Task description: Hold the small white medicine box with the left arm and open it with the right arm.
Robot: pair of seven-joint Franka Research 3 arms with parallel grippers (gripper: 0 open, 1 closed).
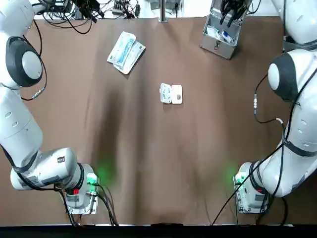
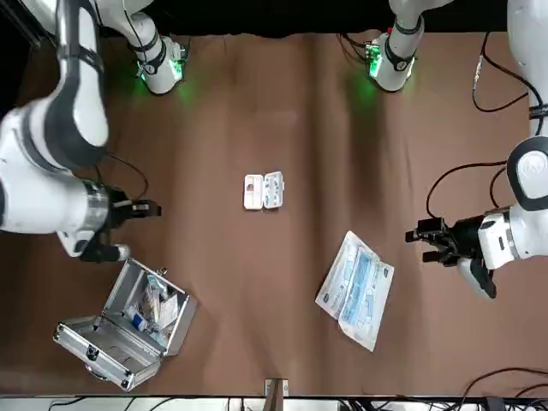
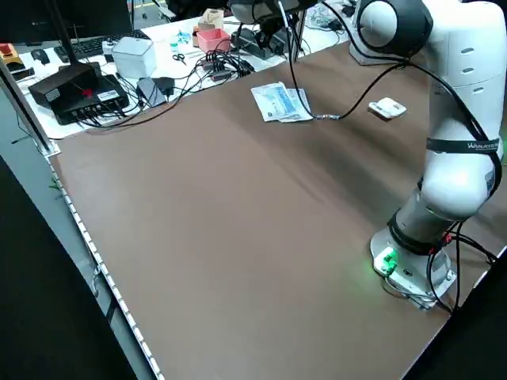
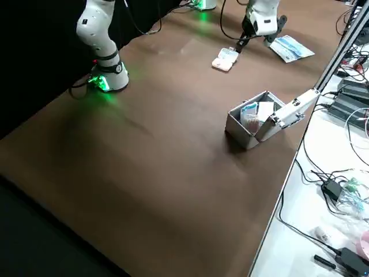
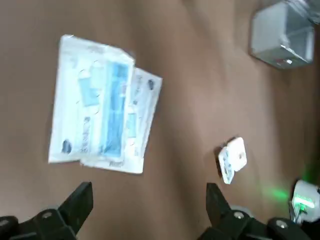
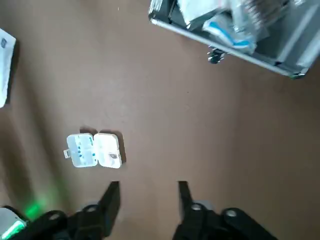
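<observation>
The small white medicine box (image 1: 171, 93) lies in the middle of the brown table with its lid folded flat open, so both halves face up (image 2: 263, 190). Neither gripper touches it. My left gripper (image 2: 424, 244) hovers open well off to the box's left, near the far part of the table. Its wrist view shows the wide-spread left gripper (image 5: 147, 197) with the box (image 5: 232, 159) beyond it. My right gripper (image 2: 154, 208) hangs open at the far right, beside the metal case. The right wrist view has the right gripper (image 6: 147, 192) empty and the box (image 6: 94, 150) some way off.
A stack of flat mask packets (image 1: 126, 52) lies at the far left of the box. An open metal case (image 1: 221, 32) with supplies stands at the far right. Cables run along the table's far edge. Both arm bases (image 1: 81, 193) glow green at the near edge.
</observation>
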